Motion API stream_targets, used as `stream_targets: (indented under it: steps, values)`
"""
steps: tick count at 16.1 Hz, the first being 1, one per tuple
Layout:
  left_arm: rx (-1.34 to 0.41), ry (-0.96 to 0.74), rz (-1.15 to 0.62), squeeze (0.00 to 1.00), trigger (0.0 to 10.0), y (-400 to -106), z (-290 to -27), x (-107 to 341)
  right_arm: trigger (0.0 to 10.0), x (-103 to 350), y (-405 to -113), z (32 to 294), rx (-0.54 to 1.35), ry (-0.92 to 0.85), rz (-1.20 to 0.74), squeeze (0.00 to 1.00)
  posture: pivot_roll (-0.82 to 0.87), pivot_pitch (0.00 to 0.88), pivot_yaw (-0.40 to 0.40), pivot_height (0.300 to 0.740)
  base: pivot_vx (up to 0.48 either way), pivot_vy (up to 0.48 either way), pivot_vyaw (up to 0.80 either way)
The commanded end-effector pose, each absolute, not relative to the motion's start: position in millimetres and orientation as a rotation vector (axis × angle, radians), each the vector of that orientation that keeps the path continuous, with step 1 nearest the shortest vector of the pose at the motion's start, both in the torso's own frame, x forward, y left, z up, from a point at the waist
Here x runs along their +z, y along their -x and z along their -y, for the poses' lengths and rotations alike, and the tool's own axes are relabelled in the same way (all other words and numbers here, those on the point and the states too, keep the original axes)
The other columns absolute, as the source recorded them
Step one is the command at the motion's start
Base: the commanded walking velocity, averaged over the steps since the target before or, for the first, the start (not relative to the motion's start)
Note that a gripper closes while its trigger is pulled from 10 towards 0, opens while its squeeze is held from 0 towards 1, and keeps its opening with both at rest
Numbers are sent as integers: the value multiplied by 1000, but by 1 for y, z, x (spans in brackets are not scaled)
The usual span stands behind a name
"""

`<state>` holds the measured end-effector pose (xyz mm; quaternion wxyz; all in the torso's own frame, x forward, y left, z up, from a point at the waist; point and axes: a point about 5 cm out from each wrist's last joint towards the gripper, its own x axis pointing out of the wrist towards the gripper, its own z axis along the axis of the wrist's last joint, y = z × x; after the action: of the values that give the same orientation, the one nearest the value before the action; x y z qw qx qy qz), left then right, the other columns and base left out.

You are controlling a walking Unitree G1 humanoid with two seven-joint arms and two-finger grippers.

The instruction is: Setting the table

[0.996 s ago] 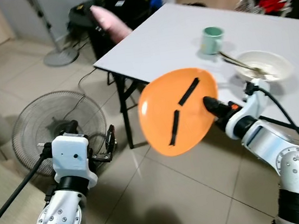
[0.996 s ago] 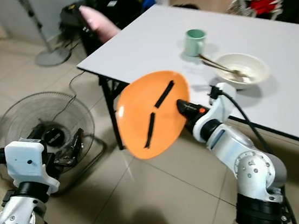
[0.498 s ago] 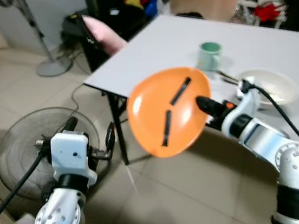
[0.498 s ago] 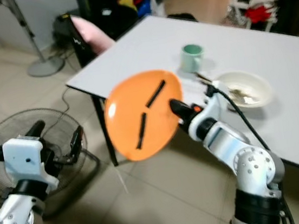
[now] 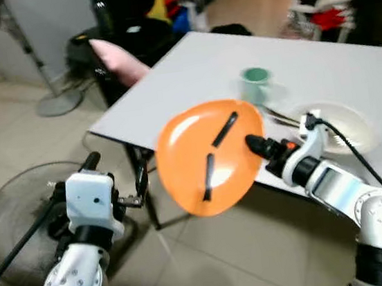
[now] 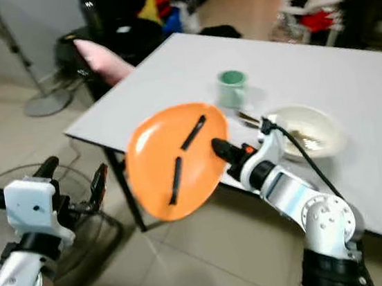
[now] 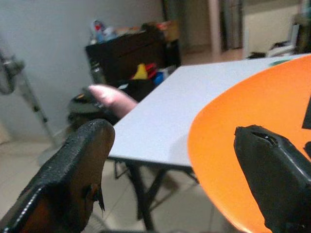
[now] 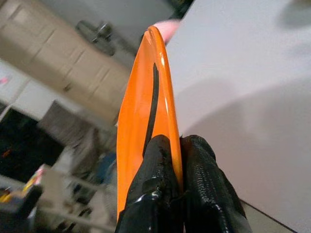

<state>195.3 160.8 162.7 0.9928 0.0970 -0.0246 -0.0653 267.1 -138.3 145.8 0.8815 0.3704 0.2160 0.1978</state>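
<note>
Orange plate [image 5: 206,156], marked with two black strips, is held on edge in the air at the near edge of the white table [image 5: 202,65], its face turned toward the head camera and hiding part of the table edge and the table leg behind it. The right gripper [image 8: 172,160] is clamped on the plate's rim, one black finger on each face, as the right wrist view shows; from the head only one finger is visible, the other being hidden behind the plate. The left gripper [image 7: 170,165] is raised low on the robot's left, fingers [image 7: 77,170] spread wide with nothing between them, apart from the plate.

On the table beyond the plate stand a green cup [image 5: 255,83] and a white bowl [image 5: 346,127], the bowl partly covered by the right arm and its cable; what lies in it is too blurred to make out. A floor fan [image 5: 18,213] lies on the tiles behind the left arm, half hidden. A pink cushion [image 5: 116,54] shows past the table's far corner, against dark clutter that cannot be identified.
</note>
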Motion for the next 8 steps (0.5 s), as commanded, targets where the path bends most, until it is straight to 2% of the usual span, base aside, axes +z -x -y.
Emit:
stream_targets:
  steps: [1, 5, 8]
  values:
    - [-121, -203, 50, 0, 10000, -195, -164, 164, 10000, 156, -265, 126, 504, -789, -431, 0, -30, 21, 21, 740, 0, 0, 0]
    - [-153, -213, 33, 0, 10000, -194, -164, 164, 10000, 150, -260, 123, 488, -853, -457, 0, -30, 25, 32, 740, 0, 0, 0]
    - [-285, -222, -4, 0, 10000, -191, -159, 161, 10000, 137, -255, 126, 351, -965, -456, 0, -28, 31, 45, 740, 0, 0, 0]
